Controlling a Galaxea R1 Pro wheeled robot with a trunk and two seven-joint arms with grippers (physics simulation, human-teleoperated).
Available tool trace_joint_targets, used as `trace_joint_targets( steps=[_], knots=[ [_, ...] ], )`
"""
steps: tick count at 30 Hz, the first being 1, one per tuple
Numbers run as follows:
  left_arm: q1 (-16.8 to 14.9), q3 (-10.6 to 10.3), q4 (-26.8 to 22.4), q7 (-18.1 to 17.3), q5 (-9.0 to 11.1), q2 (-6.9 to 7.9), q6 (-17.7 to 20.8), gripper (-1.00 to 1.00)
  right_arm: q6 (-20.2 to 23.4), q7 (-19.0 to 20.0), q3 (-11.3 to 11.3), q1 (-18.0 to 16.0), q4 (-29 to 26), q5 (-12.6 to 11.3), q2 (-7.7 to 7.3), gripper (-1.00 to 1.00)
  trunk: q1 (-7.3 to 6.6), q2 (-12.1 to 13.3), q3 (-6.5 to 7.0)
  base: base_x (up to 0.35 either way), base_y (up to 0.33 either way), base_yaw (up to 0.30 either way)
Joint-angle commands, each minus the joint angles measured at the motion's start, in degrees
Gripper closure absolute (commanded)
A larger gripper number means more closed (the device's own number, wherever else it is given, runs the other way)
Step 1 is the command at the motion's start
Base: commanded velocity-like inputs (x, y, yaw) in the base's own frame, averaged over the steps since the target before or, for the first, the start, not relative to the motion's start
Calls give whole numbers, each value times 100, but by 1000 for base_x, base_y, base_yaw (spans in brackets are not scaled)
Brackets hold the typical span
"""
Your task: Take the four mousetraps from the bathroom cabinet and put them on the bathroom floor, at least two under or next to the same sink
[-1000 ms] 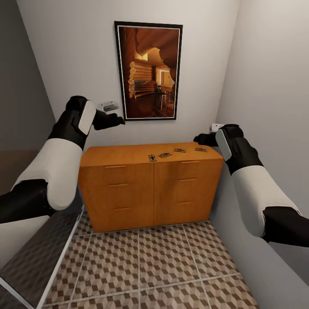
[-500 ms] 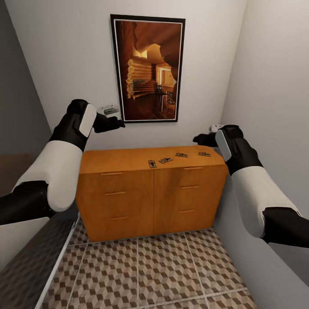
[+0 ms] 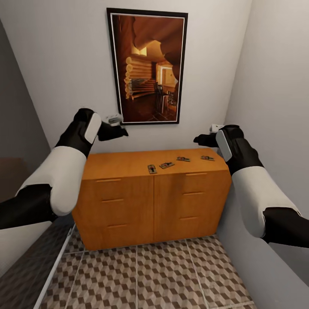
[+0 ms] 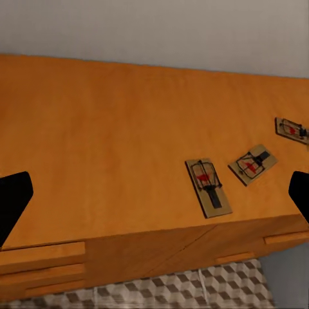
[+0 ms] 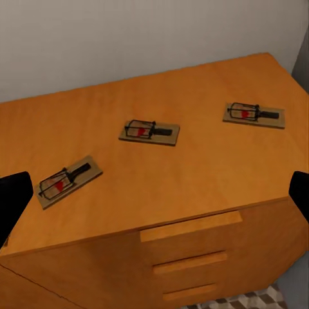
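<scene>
Traps: four small light tan wooden mousetraps (image 3: 152, 168) lie in a row on the low orange-brown wooden cabinet (image 3: 128, 201), frame centre.
Nearer arm: I judge the right gripper (image 3: 201, 139), beside the rightmost trap (image 3: 207, 158), long axis crosswise.
Jaws: both apart; left gripper (image 3: 122, 131) hovers well left.

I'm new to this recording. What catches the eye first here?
A tall framed picture of a log interior hangs on the wall above the orange-brown cabinet. Four mousetraps lie in a row on the cabinet's top, towards its right half. Both arms are raised before it, over the cube-patterned floor.
</scene>
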Motion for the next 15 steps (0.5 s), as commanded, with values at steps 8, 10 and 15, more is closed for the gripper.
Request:
trace_joint_targets(
  steps=[8, 10, 15],
  knots=[
    [29, 25, 363, 57, 61, -25, 34, -100, 89, -65, -13, -4, -9, -60, -10, -100, 0, -4, -6, 15, 0, 0],
    [33, 25, 403, 55, 65, -43, 41, -100, 164, -67, -18, -6, -6, -59, -12, -100, 0, -4, -6, 3, 0, 0],
    [39, 25, 445, 51, 68, -65, 50, -100, 303, -79, -22, -7, -2, -64, -15, -100, 0, -4, -6, 1, 0, 0]
  ],
)
